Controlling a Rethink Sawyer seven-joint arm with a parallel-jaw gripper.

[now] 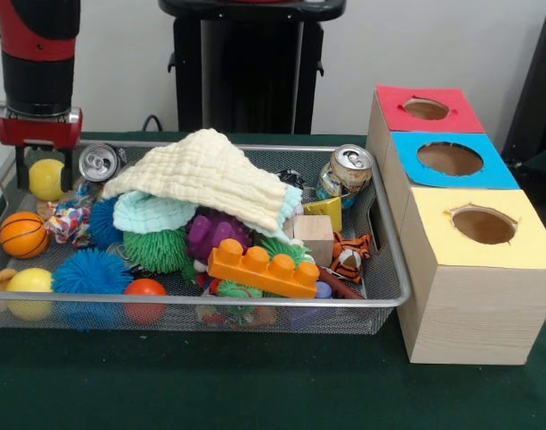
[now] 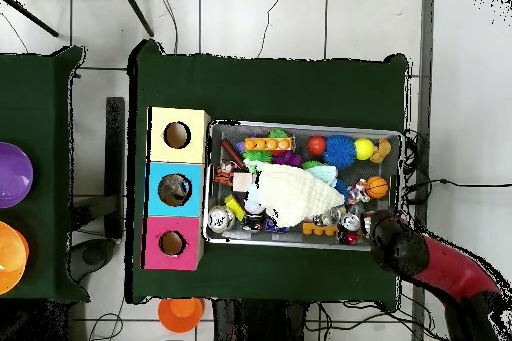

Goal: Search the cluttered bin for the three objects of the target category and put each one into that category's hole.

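Note:
My gripper (image 1: 46, 182) hangs over the far left corner of the wire bin (image 1: 391, 260), open, one finger (image 1: 20, 168) on each side of a small yellow ball (image 1: 47, 179); whether the pads touch it I cannot tell. A soda can (image 1: 99, 161) lies just right of it, and a second can (image 1: 349, 170) leans in the far right corner. A basketball (image 1: 23, 235), a larger yellow ball (image 1: 30, 288) and a red ball (image 1: 145, 296) sit along the left and front. In the overhead view the arm (image 2: 400, 247) covers the bin's (image 2: 305, 125) lower right corner.
A cream cloth (image 1: 210, 175) drapes over the middle of the pile, above a teal cloth (image 1: 151, 212), an orange brick (image 1: 264, 269), a purple toy (image 1: 214, 235), spiky balls (image 1: 91, 271) and a wood block (image 1: 313, 237). Beside the bin stand a red-topped box (image 1: 452, 121), a blue-topped box (image 1: 497, 175) and a yellow-topped box (image 1: 434, 228), each with a hole.

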